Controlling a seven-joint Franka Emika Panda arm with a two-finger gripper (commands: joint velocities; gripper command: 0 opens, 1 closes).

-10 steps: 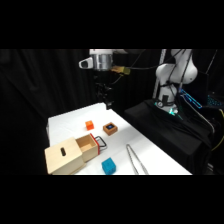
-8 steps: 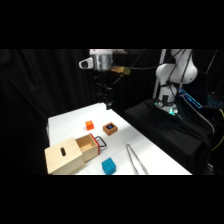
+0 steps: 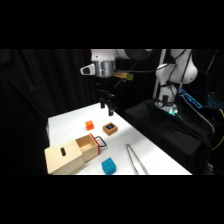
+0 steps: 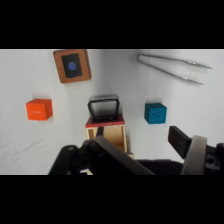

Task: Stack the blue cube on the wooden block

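Observation:
The blue cube [image 3: 108, 165] [image 4: 155, 113] sits on the white table near its front edge, beside the metal tongs. The wooden block [image 3: 110, 129] [image 4: 73, 65], brown with a dark blue mark on top, lies flat further back. My gripper [image 3: 107, 107] [image 4: 145, 150] hangs high above the table's far part, above and behind the wooden block and well away from the blue cube. It is open and holds nothing. In the wrist view one dark finger [image 4: 179, 140] rises at the lower right.
A small orange cube [image 3: 89, 125] [image 4: 39, 109] rests left of the wooden block. A large pale wooden box [image 3: 70, 155] with a slot and a part-open drawer with a black handle [image 4: 104, 107] stands at the front left. Metal tongs [image 3: 135, 159] [image 4: 172, 67] lie at the front right.
The gripper has dropped slightly over the far part of the table. The cubes, block, box and tongs have not moved.

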